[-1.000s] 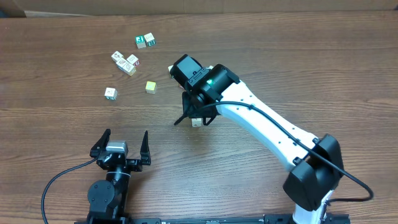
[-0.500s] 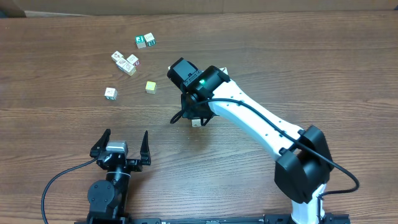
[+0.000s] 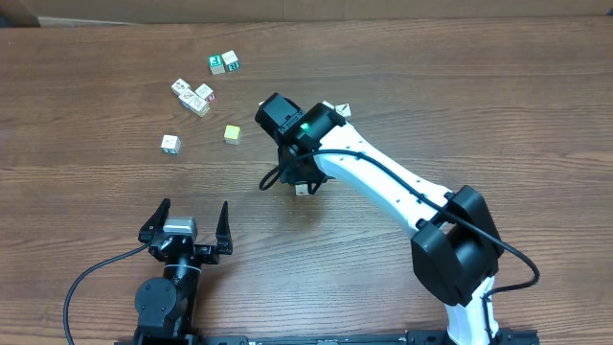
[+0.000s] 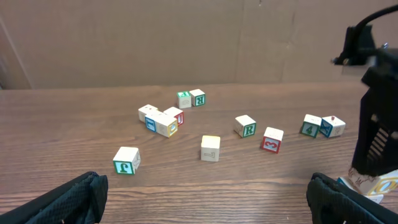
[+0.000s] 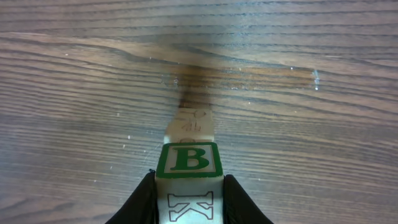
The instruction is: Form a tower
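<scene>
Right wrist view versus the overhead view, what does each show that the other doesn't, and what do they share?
Only the right wrist view: the green B on the cube clamped in the right gripper, above another pale cube. Only the overhead: the open left gripper, the yellow-green cube and the scattered loose cubes. Both: the wooden table and the right gripper.

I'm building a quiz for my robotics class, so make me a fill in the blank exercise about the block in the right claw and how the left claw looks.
The cube pinched in the right claw shows a green letter ___ in a green frame. Its adjoining face nearer the camera shows an outlined letter ___. The left claw rests with its jaws ___.
Missing words: B, K, open.
</scene>
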